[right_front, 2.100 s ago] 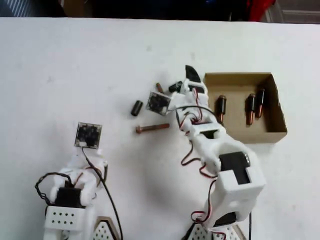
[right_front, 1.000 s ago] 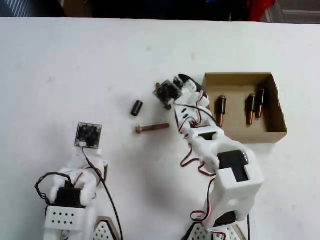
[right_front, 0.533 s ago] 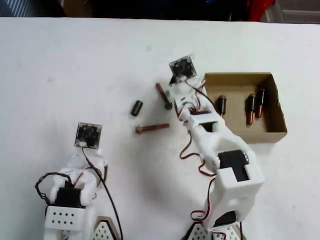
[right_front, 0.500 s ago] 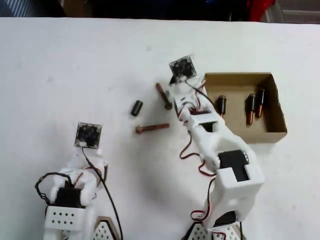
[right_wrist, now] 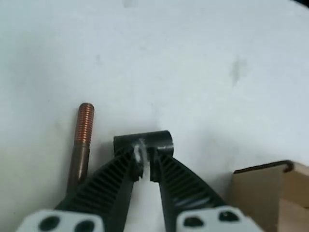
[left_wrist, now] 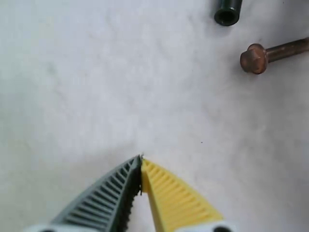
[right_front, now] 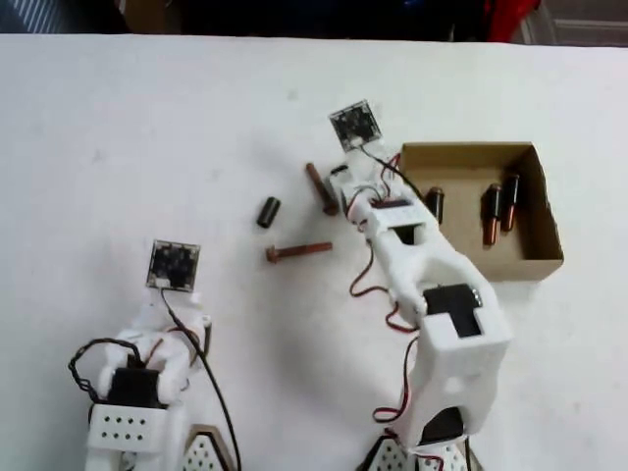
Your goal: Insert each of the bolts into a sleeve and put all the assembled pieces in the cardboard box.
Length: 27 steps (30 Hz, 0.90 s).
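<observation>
My right gripper (right_wrist: 145, 162) hovers low over the table just left of the cardboard box (right_front: 545, 211). Its black fingers (right_wrist: 116, 181) are nearly together, and their tips press the side of a short black sleeve (right_wrist: 142, 140) that lies crosswise. Beside the sleeve lies a copper bolt (right_wrist: 81, 140), seen from above as a slanted bolt (right_front: 319, 188). A second bolt (right_front: 299, 251) and a second sleeve (right_front: 268, 212) lie further left. My left gripper (left_wrist: 141, 163) is shut and empty near the front edge, short of that sleeve (left_wrist: 228, 10) and bolt (left_wrist: 270, 52).
Three assembled pieces (right_front: 491, 211) lie in the box. The right arm (right_front: 422, 275) stretches diagonally from the front edge to the box's left wall. The left arm (right_front: 147, 363) stays folded at the front left. The table's far and left parts are bare white.
The right wrist has turned and swung away from me, so its camera board moved from beside the bolt to beyond it. The slanted bolt is now uncovered. The left arm stayed still.
</observation>
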Available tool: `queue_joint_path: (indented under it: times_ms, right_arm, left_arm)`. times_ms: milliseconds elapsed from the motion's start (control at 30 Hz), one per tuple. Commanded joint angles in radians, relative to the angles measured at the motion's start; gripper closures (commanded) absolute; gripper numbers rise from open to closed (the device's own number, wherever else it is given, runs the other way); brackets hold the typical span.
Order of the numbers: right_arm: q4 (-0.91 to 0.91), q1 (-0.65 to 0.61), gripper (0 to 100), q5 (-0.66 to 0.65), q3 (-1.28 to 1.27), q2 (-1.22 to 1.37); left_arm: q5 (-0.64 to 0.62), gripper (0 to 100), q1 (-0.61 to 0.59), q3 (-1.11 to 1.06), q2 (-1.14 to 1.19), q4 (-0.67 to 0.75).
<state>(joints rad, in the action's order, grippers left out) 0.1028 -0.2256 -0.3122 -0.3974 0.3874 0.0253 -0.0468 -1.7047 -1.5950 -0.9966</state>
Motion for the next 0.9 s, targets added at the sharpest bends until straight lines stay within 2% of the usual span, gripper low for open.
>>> queue_joint_path:
  times_ms: [0, 367, 633, 867]
  right_arm:
    - [0.024, -0.002, 98.2, 0.003, 0.064, 0.010]
    - [0.101, -0.001, 98.2, 0.002, 0.069, 0.005]
    - [0.131, 0.033, 98.2, 0.002, 0.063, -0.159]
    - [0.010, 0.002, 98.2, 0.002, 0.071, -0.170]
  left_arm:
    - [-0.008, 98, -0.010, 0.005, -0.007, 0.018]
    - [-0.008, 98, -0.010, 0.005, -0.007, 0.018]
    - [-0.008, 98, -0.010, 0.005, -0.007, 0.018]
    - [-0.008, 98, -0.010, 0.005, -0.007, 0.018]
